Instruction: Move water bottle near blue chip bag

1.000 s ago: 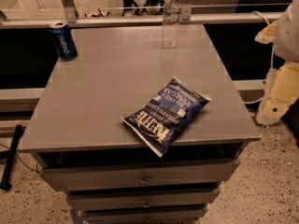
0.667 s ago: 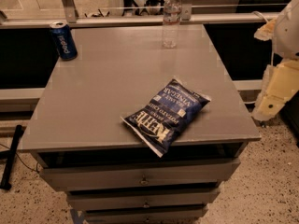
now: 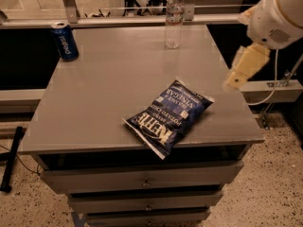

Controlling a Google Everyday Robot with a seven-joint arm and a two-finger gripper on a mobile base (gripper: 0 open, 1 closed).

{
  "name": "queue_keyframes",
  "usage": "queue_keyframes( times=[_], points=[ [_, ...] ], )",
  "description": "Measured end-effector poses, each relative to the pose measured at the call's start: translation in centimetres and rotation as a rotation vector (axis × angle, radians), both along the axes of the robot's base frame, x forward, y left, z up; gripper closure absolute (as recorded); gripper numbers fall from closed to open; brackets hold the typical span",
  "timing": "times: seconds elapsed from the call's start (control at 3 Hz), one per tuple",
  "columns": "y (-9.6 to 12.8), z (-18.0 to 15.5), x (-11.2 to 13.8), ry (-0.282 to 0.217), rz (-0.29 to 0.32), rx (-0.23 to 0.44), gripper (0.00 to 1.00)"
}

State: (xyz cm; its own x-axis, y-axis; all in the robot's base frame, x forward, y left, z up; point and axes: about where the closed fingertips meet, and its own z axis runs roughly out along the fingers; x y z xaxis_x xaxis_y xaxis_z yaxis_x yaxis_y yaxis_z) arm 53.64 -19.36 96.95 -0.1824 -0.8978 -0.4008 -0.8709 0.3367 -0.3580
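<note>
water bottle behind chip bag, gripper right

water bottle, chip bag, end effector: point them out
clear plastic water bottle with white cap (image 3: 173,25), camera view, ribbed middle of its body
flat dark-blue foil chip bag (image 3: 170,115), camera view, centre of its printed face
cream end effector (image 3: 233,82), camera view, its lower tip, right of the grey table (image 3: 118,74)

Worktop, one, bearing one water bottle, one blue chip bag, one blue soda can. Gripper, one, at the worktop's right edge. Drawer fronts beneath: three.
</note>
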Motion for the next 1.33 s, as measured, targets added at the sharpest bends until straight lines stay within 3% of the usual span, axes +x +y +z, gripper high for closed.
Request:
queue_keyframes(
  times=[0.33, 0.67, 1.0, 1.33],
  points=[
    [1.8, 0.2, 6.8, -0.087, -0.015, 0.149, 0.00],
    [1.8, 0.2, 6.8, -0.087, -0.015, 0.149, 0.00],
    [2.3, -0.2, 7.9, -0.116, -0.033, 0.197, 0.00],
    [2.8, -1.7, 11.1, -0.167, -0.094, 0.294, 0.00]
  ],
)
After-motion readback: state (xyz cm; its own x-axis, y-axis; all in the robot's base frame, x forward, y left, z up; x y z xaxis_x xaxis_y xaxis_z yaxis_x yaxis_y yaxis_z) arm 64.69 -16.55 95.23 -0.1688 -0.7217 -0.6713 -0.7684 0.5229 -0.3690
